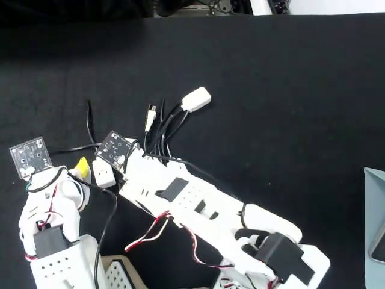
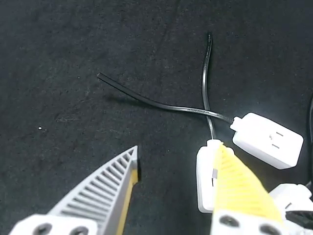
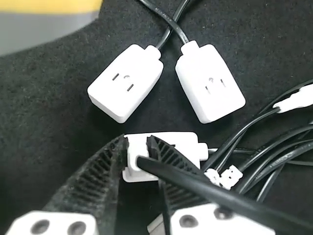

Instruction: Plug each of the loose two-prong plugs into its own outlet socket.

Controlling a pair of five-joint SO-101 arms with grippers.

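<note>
Clamping a white plug (image 3: 183, 147) between the black jaws of the right gripper (image 3: 138, 144), jaws closed on its body. Prongs hidden, so orientation not readable. Lying across that gripper, a thick black cable (image 3: 205, 183).

Just beyond the plug, two white sockets side by side on the black counter (image 1: 289, 120): first outlet socket (image 3: 126, 81) and second outlet socket (image 3: 210, 81). Near each other but apart, both face up, cords crossing behind them.

Spread wide with nothing between the jaws, left gripper (image 2: 177, 148). Yellow jaw hanging over the edge of one socket; touching or just above, not clear, nor which of the two.

Farther out in the high view, a second loose plug (image 1: 150, 118) among the cords. Also a white block (image 1: 197, 99) on its own cord, socket or adapter not clear.

Risks, as a guess:
- Sockets loose on the counter and unbraced, so likely to skid away under a push rather than accept prongs.
- Prongs unseen, so easy to come in tilted and jam against the face beside the slots.
- Cable over the right gripper likely to snag or drag neighbouring cords.
- Yellow jaw close enough to block the approach.

Look of things: held plug small, white, boxy, rounded corners. Sockets white rounded blocks, each face with two slots and a small round hole, black cord at the back end.
</note>
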